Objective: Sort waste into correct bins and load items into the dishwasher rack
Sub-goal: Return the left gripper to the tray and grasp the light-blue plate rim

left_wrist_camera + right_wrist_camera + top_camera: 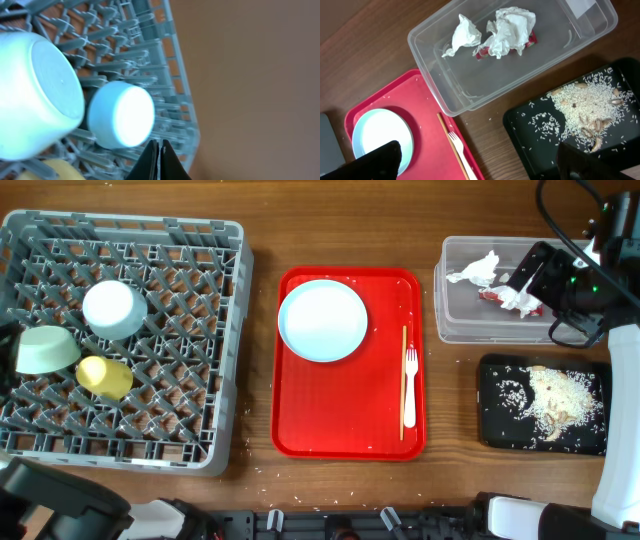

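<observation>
The grey dishwasher rack [200, 340] at left holds the small white bowl [112, 308], the mint-green bowl [45, 350] and the yellow cup [105, 377]. My left gripper [160, 160] is shut and empty, raised near the white bowl [122, 114] and the mint-green bowl [35, 95]. The pale blue plate [322, 320], a wooden chopstick [404, 370] and the white fork [409, 390] lie on the red serving tray. The clear tub [455, 325] holds white tissues [512, 27] and the red wrapper [481, 53]. The black tray [495, 420] holds rice scraps [585, 100]. My right gripper [480, 150] is open and empty above the tub.
The red serving tray [300, 420] sits between the rack and the bins. A few crumbs lie on it and on the wood by the rack's front corner. Black arm bases stand along the table's near edge.
</observation>
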### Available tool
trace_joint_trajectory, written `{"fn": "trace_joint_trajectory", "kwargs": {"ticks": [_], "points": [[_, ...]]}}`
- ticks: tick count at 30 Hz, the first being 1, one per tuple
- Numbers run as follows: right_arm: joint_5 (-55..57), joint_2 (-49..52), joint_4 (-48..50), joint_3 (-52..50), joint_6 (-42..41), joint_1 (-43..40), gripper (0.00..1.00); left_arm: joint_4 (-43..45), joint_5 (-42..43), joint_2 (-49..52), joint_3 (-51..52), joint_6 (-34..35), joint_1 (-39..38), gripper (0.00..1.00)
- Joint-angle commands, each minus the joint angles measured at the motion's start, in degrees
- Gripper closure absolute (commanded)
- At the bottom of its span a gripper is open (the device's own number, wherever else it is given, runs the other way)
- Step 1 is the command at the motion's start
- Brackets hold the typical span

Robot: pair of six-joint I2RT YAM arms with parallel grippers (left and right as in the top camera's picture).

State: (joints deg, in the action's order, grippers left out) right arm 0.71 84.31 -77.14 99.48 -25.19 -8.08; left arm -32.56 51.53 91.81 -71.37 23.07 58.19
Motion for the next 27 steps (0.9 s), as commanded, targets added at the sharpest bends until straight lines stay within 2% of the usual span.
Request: {"fn": "trace_joint_trajectory", "kwargs": {"ticks": [1, 2, 13, 20, 22, 24, 27], "points": [[0.6, 0.6, 0.2, 0.3, 1.0, -0.1, 0.0, 0.4, -21.4, -0.9, 0.1, -10.6, -5.7, 0.96], [0.6, 0.6, 0.2, 0.3, 1.0, -0.1, 0.0, 0.7, -24.2, -0.8, 0.1, -10.7, -6.9, 0.96], [0.6, 0.6, 0.2, 0.3, 1.0, -0.1, 0.0, 2.2, -24.0, 10.1, 0.1, -11.1, -7.8, 0.96], [0.6, 0.6, 0.2, 0.3, 1.0, -0.1, 0.0, -1.1, -23.7, 7.0, 0.1, -10.3, -4.0, 0.96], [0.6, 0.6, 0.2, 0.3, 1.0, -0.1, 0.0, -1.4, -20.1, 3.6, 0.1, -6.9, -2.2, 0.96], [0.6, 0.6, 0.2, 0.3, 1.0, -0.1, 0.0, -1.4, -12.2, -1.8, 0.1, 3.6, -1.1, 0.96], [0.6, 0.6, 0.2, 0.3, 1.0, -0.1, 0.0, -1.7, 4.2, -5.8, 0.1, 4.8, -2.3, 0.96]]}}
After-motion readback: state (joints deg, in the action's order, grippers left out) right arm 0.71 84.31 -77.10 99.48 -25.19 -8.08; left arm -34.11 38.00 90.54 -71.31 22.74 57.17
